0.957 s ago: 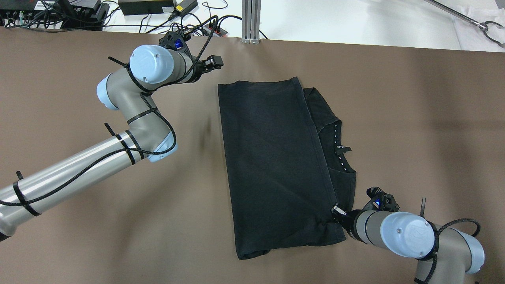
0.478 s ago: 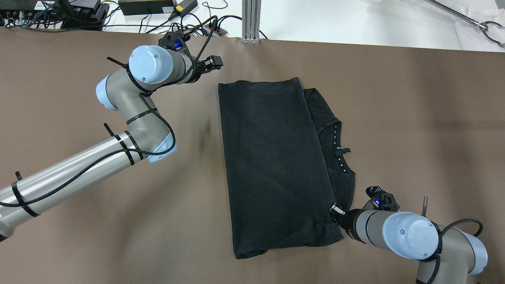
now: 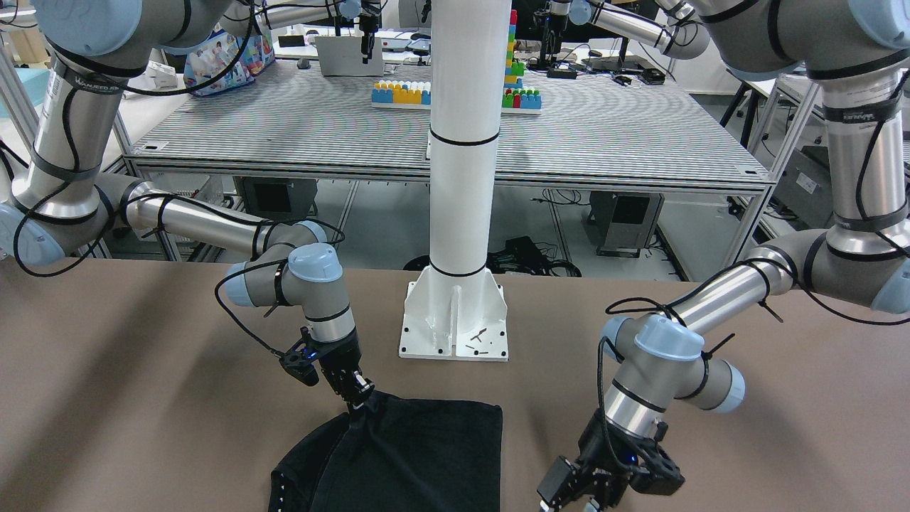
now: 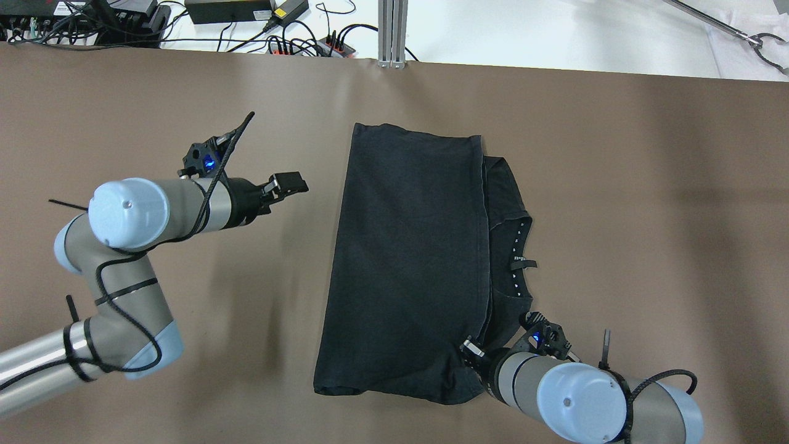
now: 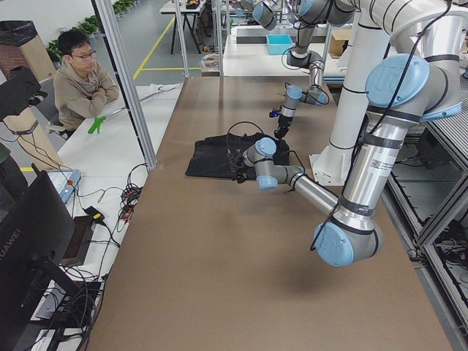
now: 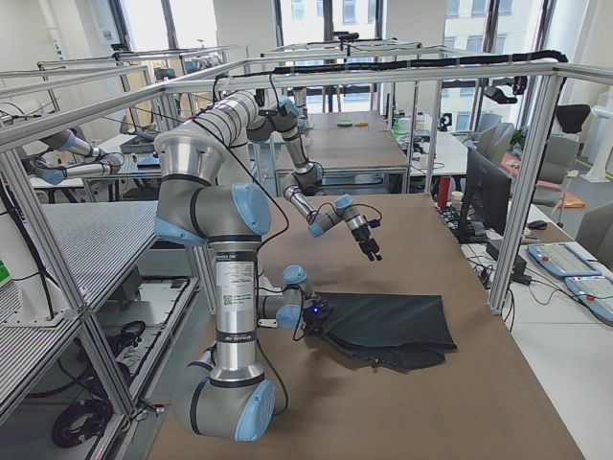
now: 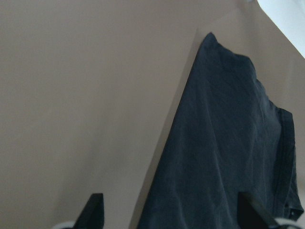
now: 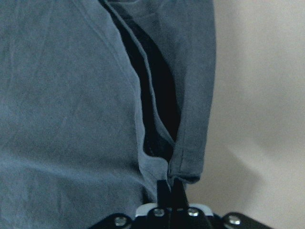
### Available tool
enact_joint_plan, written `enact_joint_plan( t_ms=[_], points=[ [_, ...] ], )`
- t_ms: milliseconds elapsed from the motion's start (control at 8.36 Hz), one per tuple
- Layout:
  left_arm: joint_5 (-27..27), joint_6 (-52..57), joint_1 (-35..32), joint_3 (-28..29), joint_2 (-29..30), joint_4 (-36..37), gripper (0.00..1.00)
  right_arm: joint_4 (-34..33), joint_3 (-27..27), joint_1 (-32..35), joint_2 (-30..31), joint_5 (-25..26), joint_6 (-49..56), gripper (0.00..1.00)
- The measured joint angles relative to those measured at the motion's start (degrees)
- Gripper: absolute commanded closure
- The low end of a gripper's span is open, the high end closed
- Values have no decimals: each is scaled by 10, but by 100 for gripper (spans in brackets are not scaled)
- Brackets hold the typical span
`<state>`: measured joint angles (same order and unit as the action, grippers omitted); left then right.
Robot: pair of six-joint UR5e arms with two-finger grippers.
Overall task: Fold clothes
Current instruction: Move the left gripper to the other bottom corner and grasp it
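The clothes (image 4: 410, 259) are one black garment, folded lengthwise on the brown table, with the collar and label showing along the right side. My right gripper (image 4: 471, 349) is shut on the hem at the near right corner; the right wrist view shows the fingers (image 8: 164, 188) pinching layered fabric (image 8: 71, 95). My left gripper (image 4: 288, 183) hangs open to the left of the garment, apart from it. In the left wrist view its fingertips (image 7: 95, 210) stand wide apart over the table, with the garment (image 7: 224, 143) ahead. The front view shows the right gripper (image 3: 359, 397) on the garment's corner (image 3: 419, 448).
A white post (image 3: 462, 178) stands on its base plate (image 3: 455, 327) at the robot's side of the table. Cables and power bricks (image 4: 234, 12) lie beyond the far edge. A seated person (image 5: 80, 80) is beside the table. Bare brown table (image 4: 647, 216) lies on both sides.
My left arm has swung from the garment's far left corner back toward the robot. The right gripper has moved left, holding the corner, and the garment's near end has shifted left.
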<state>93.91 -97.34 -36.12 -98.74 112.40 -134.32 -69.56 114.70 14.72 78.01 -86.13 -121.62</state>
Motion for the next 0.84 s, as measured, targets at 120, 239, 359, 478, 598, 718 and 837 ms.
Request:
enact_joint_plan(
  t_ms=[120, 239, 359, 478, 598, 718, 837],
  points=[
    [-18, -40, 37, -42, -25, 10, 0, -11, -1, -7, -5, 11, -1, 88],
    [-63, -78, 92, -75, -46, 21, 10, -16, -1, -9, -4, 16, -2, 88],
    [-125, -112, 164, -99, -63, 31, 16, -19, 0, -9, 0, 18, -2, 88],
    [-186, -139, 230, -110, -76, 36, 27, -19, 2, -8, 5, 19, -1, 88],
    [-239, -164, 289, -115, -85, 39, 35, -19, 6, -8, 10, 20, -1, 88],
    [-265, -178, 322, -113, -89, 39, 39, -20, 7, -8, 12, 20, 0, 88],
    [-277, -184, 338, -108, -91, 40, 43, -20, 8, -8, 13, 20, 1, 88]
  ],
)
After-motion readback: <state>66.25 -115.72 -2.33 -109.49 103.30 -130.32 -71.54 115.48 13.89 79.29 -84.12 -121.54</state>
